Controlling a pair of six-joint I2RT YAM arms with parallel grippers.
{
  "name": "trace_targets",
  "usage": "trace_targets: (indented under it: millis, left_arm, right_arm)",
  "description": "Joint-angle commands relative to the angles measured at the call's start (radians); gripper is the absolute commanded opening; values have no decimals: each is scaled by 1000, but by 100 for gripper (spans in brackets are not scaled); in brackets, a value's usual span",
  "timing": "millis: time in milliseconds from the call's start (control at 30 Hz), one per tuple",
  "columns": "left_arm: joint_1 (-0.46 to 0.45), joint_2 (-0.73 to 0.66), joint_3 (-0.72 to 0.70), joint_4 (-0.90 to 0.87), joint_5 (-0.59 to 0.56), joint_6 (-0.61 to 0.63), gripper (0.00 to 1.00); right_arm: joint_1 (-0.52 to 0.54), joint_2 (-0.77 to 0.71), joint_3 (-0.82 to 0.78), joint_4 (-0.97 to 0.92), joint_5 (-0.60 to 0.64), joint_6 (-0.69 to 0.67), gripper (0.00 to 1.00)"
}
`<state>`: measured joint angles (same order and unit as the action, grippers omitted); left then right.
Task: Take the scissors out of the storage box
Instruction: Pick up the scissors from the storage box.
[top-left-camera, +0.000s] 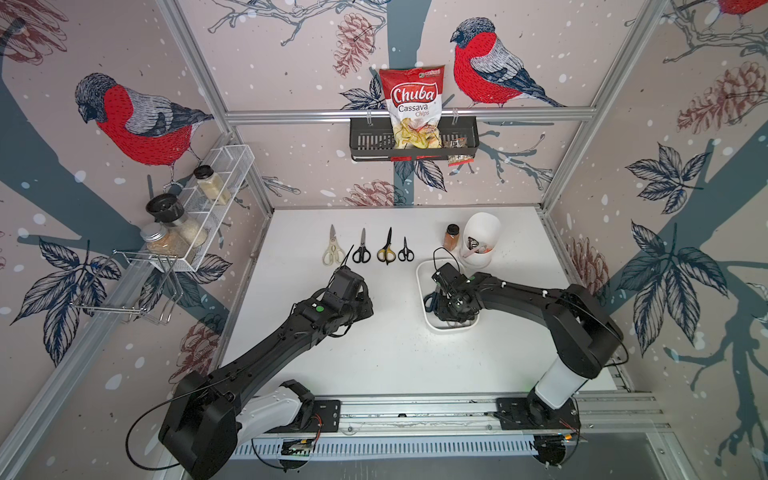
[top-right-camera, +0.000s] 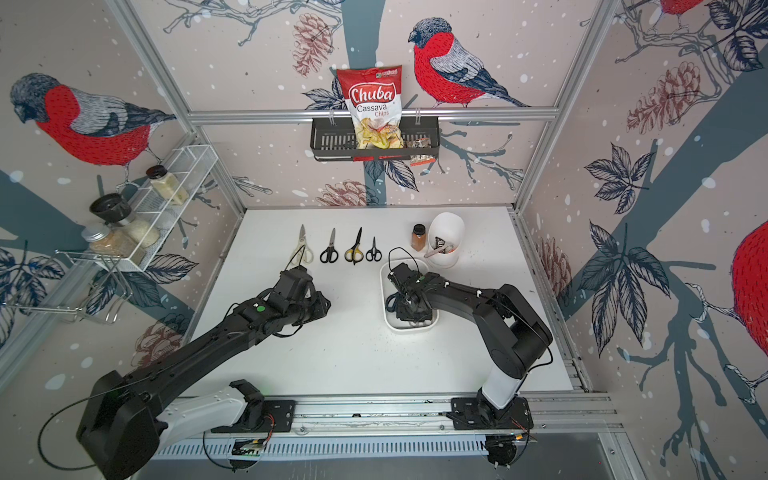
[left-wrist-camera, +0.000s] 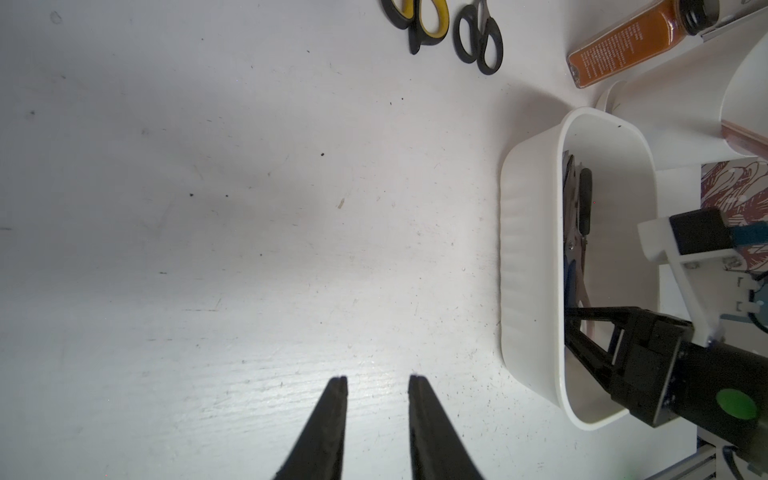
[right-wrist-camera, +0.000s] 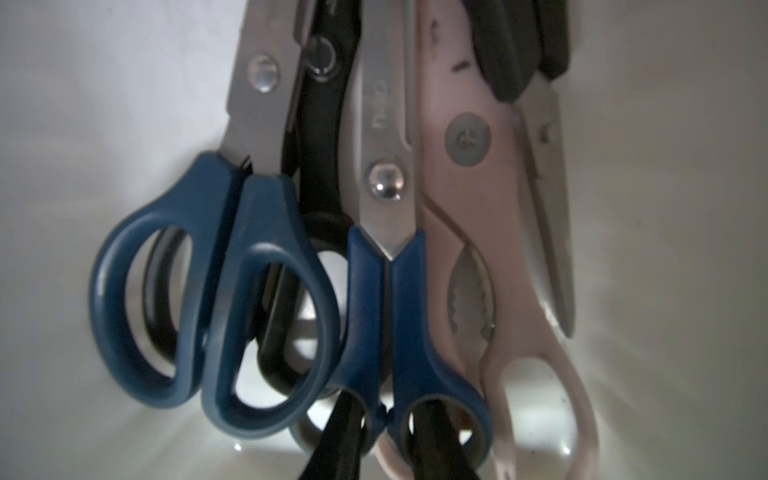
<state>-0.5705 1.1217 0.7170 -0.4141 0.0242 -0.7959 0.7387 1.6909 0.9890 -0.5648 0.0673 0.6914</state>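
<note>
Left gripper (left-wrist-camera: 377, 380): narrowly parted, empty, over the table (top-left-camera: 395, 353).
Right gripper (right-wrist-camera: 392, 415): inside the box (left-wrist-camera: 528, 257), fingers (right-wrist-camera: 432, 440) through loops of blue scissors (right-wrist-camera: 399, 299); grip unclear.
Scissors (top-left-camera: 362, 248): four on table, rest in box.

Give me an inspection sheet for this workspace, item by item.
Surface: white table, small dark specks.
Job's things: four pairs of scissors in a row on the table; at least four more pairs in the white box.
Clutter: spice bottle and white cup beyond the box.
Grippers: left gripper open, holding nothing, above the table; right gripper down in the box, fingers either side of a blue handle, grip uncertain.
Cables: black loop above the right wrist.
Surroundings: chips bag in a black basket; wire rack with jars on a side wall.
</note>
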Motion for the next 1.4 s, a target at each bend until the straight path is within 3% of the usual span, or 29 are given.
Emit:
trace_targets:
  millis: [0,400,800,1000,1133,1367]
  left_arm:
    - [8,-6,-8,0,6,2,31]
    - [36,-5,-52,62,53,4,31]
    - [145,-60,-116,99,109,3,31]
    - [260,-90,-154,103,188,30,31]
    - [401,-122,-172,84,263,71,31]
    - [594,-136,-162,20,312,160,31]
  right_arm:
    - [-1,-29,8,-57,67,13,17]
    - [-4,-122,48,-116,22,3,14]
    - [20,-140,108,-145,31,5,13]
    - [65,-134,176,-153,31,19,13]
    - [129,-98,245,-112,-1,41,13]
    - [270,135,456,20,-54,77,13]
